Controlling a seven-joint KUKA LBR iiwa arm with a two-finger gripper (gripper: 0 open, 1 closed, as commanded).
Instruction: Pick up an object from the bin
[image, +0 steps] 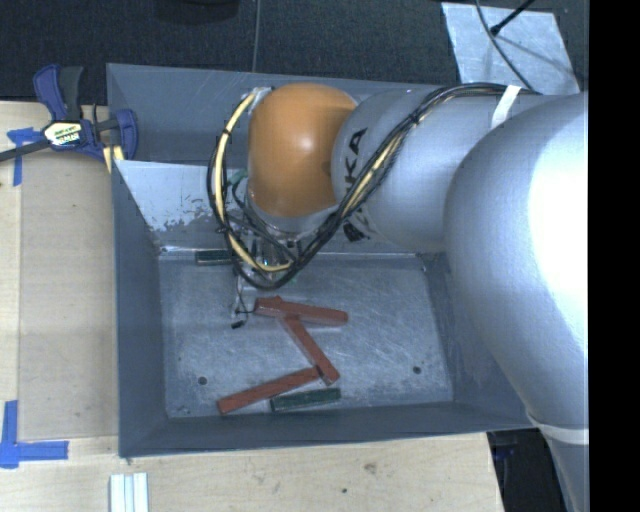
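- A grey metal bin (137, 330) is viewed from above. The arm (450, 190) is extended into it from the right, its wrist capped by an orange cover (295, 150) and looped with cables (222, 165).
- The tool (241, 310) is positioned low over the bin floor, left of centre and toward the back wall.
- Whether the tool is wide or narrow cannot be told.
- Nearest thing: a short red-brown stick (303, 314), laid almost level across the floor, its left end just beside the tool. Contact cannot be judged.
- A second red-brown stick (312, 352) is laid slanting from the first toward the front right.
- A longer red-brown stick (268, 390) is noted near the front wall, with a dark green stick (306, 398) just beside its right end.
- Another dark green stick (212, 258) is noted at the foot of the back wall.
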